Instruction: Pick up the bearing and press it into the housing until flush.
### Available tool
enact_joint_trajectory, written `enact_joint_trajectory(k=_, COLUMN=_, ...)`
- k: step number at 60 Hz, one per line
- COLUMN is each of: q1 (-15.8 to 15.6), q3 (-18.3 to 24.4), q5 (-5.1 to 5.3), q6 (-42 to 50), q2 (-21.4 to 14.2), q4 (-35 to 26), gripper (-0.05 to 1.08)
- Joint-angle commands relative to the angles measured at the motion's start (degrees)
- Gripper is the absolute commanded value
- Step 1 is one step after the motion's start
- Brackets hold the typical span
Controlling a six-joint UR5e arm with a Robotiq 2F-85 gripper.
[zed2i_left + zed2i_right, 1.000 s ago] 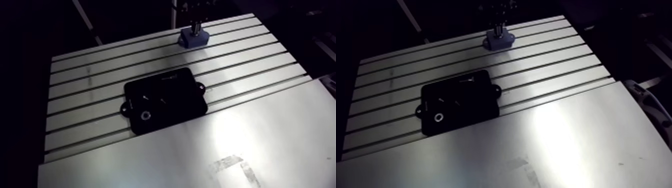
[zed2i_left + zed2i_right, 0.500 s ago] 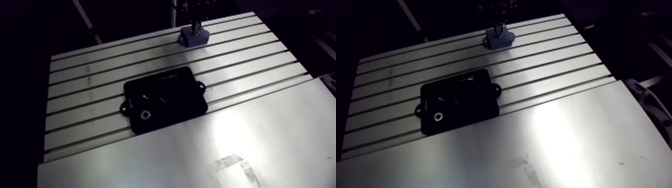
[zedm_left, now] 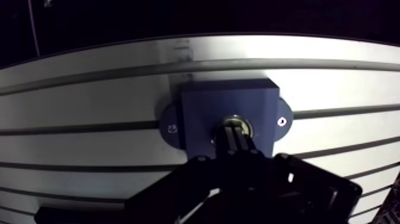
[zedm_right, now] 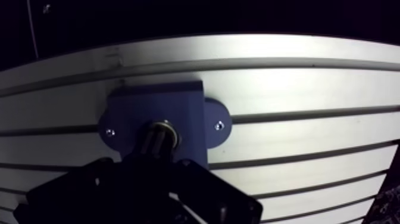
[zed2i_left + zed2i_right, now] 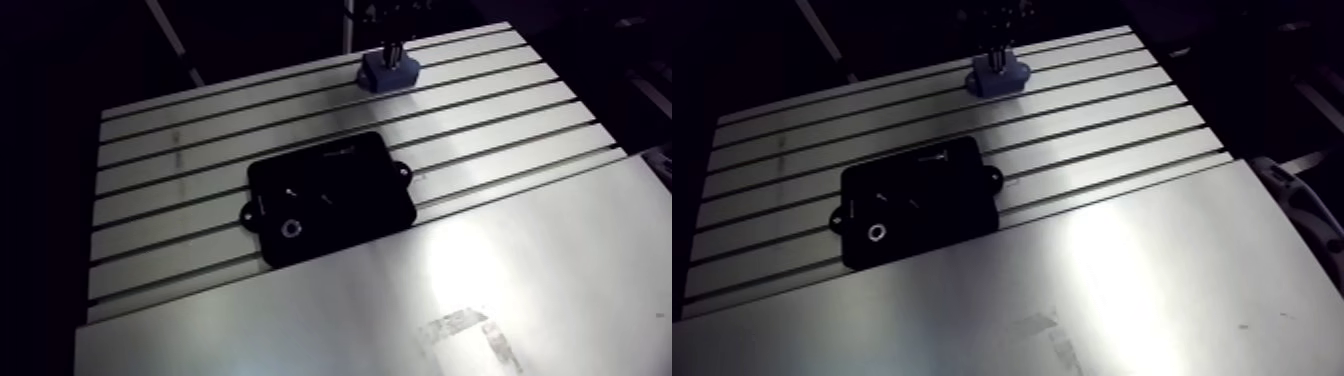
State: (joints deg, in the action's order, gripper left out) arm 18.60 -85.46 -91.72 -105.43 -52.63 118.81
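The blue housing (image 3: pixel 229 116), a block with two mounting ears, sits on the slotted table (image 5: pixel 200 150) near its far edge. In its central bore lies the bearing (image 3: pixel 246 124), a metal ring of which only the rim shows. My gripper (image 3: pixel 237 132) comes straight down onto that bore. Its two fingers are pressed together, tips resting on the bearing, so it is shut with nothing between the fingers. In the arm view the gripper (image 5: pixel 393 50) stands small over the housing (image 5: pixel 388 73).
A black tray (image 5: pixel 335 195) with side tabs lies mid-table, holding a small metal ring (image 5: pixel 291 229) and a few small dark parts. A smooth metal sheet (image 5: pixel 450 300) covers the table's near part. The table's far edge runs just behind the housing.
The whole arm view has shifted slightly, so the camera moved a little. The gripper stays on the housing's bore; nothing else has visibly changed.
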Motion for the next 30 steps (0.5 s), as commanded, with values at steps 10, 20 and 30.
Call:
enact_joint_trajectory(k=10, q1=-0.05, q3=-0.10, q5=0.01, q6=0.00, q2=0.13, q4=-0.02, gripper=1.08)
enact_joint_trajectory(k=20, q1=-0.05, q3=-0.10, q5=0.01, q6=-0.08, q2=0.14, q4=-0.02, gripper=1.08)
enact_joint_trajectory(k=30, q1=-0.23, q3=0.15, q5=0.01, q6=0.00, q2=-0.19, q4=-0.02, gripper=1.08)
